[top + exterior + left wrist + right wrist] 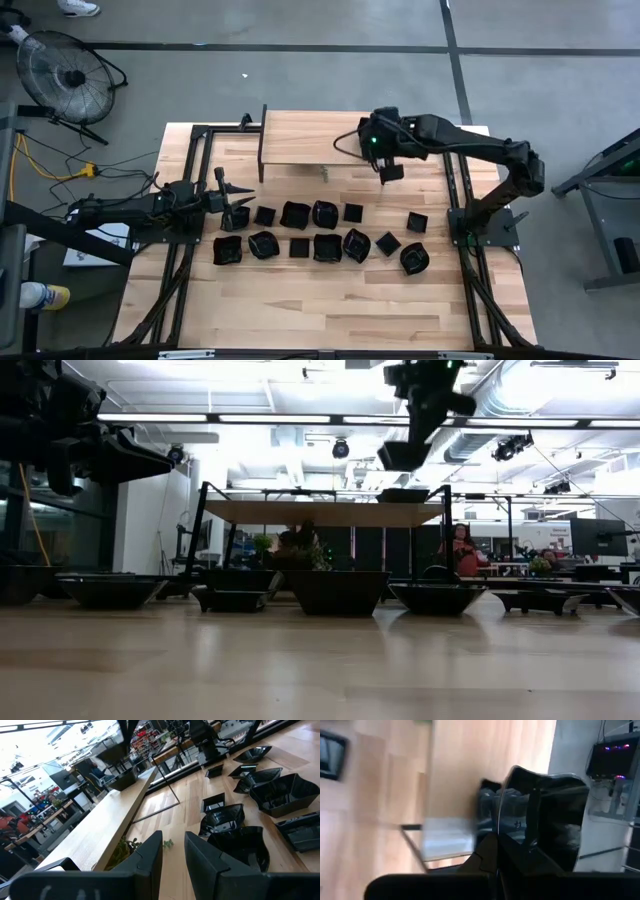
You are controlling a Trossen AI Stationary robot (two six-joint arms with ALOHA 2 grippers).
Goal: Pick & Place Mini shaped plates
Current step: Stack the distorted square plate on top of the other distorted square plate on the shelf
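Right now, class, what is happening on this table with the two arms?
The right gripper is shut on a mini black plate, held in the air near the raised wooden shelf. The left gripper hovers at the left end of the plates, holding nothing. Another plate stands on the shelf, and the rest lie in two loose rows on the wooden table.

The left gripper [172,855] is seen in the foreground, its two dark fingers [150,857] set slightly apart with nothing held between them. Beyond them, the light wooden counter [180,820] is shown carrying several glossy black mini shaped plates [280,795], clustered close together, some touching. A raised wooden shelf [100,835] on a thin black frame is seen beside the plates. The other arm's base [205,745] is visible farther off, and a cluttered room lies behind.
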